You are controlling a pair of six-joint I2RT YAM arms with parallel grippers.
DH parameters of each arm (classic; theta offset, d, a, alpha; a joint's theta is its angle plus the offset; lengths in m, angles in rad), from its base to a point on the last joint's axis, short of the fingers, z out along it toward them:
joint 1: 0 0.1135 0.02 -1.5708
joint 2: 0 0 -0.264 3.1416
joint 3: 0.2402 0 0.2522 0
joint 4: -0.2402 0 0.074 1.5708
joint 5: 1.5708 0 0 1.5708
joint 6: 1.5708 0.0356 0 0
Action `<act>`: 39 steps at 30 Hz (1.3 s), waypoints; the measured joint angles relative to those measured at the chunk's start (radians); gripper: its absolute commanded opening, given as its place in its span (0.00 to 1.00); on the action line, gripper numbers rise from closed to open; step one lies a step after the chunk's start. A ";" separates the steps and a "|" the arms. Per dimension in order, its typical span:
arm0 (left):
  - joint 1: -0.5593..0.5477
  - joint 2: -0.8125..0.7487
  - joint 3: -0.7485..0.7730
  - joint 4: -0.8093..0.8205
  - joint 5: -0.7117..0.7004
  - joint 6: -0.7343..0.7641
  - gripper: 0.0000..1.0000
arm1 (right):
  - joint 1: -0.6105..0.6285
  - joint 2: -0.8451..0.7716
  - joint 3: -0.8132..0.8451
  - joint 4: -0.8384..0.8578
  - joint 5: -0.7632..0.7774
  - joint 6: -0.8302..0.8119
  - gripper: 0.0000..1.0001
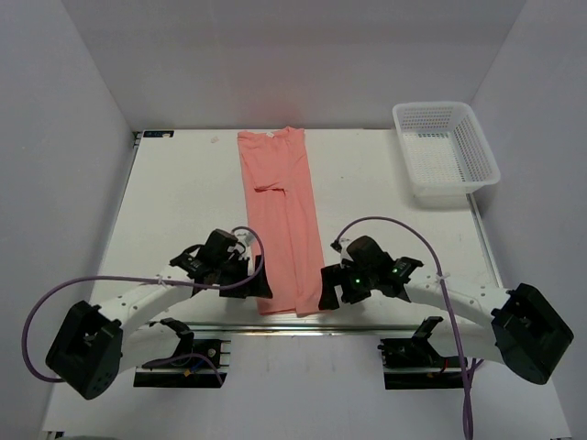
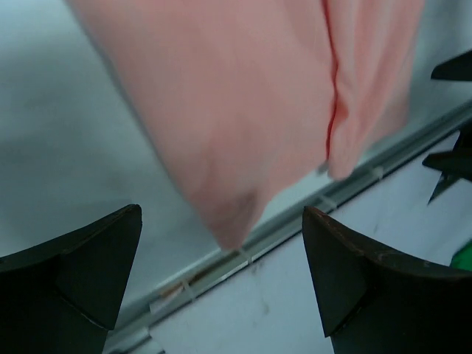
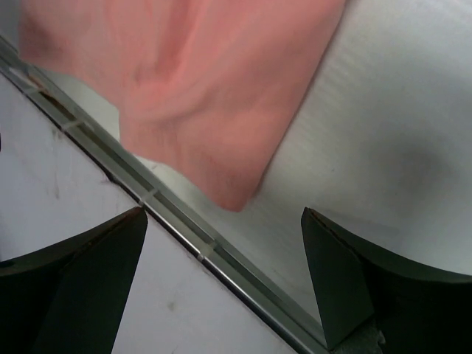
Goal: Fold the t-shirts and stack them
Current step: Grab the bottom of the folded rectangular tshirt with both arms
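One salmon-pink t-shirt (image 1: 280,215) lies on the table as a long narrow strip, folded lengthwise, running from the far edge to the near edge. My left gripper (image 1: 261,286) hovers at the strip's near left corner (image 2: 228,221), jaws open with nothing between them. On the other side, my right gripper (image 1: 328,295) is at the near right corner (image 3: 232,195), likewise open and empty. Both wrist views show the shirt's bottom hem just ahead of the fingertips, near the table's metal edge rail (image 2: 243,254).
A white plastic mesh basket (image 1: 445,151) stands at the table's far right corner. The table's near edge rail (image 3: 184,236) runs under both grippers. Grey walls enclose the table on the left, right and back.
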 measured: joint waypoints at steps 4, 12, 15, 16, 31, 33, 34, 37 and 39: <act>-0.037 -0.095 -0.039 -0.080 0.030 -0.034 0.93 | 0.000 -0.039 -0.080 0.043 -0.061 0.033 0.91; -0.089 -0.124 -0.130 -0.050 0.068 -0.104 0.83 | 0.000 -0.048 -0.132 0.172 -0.086 0.134 0.89; -0.105 -0.124 -0.149 -0.006 0.075 -0.130 0.75 | 0.000 -0.045 -0.147 0.210 -0.087 0.165 0.86; -0.110 -0.124 -0.151 0.002 0.072 -0.136 0.71 | -0.001 -0.044 -0.150 0.219 -0.087 0.171 0.86; -0.155 -0.050 -0.179 0.083 0.005 -0.198 0.00 | -0.002 0.014 -0.193 0.289 -0.082 0.221 0.19; -0.160 -0.037 -0.179 0.105 0.012 -0.200 0.00 | -0.001 0.022 -0.195 0.291 -0.075 0.216 0.00; -0.162 -0.031 -0.178 0.114 0.015 -0.202 0.00 | -0.001 0.026 -0.195 0.293 -0.071 0.216 0.00; -0.167 -0.020 -0.166 0.112 0.013 -0.201 0.00 | -0.001 0.027 -0.195 0.300 -0.062 0.211 0.00; -0.169 -0.027 -0.154 0.084 -0.003 -0.195 0.00 | -0.001 0.016 -0.195 0.307 -0.060 0.195 0.00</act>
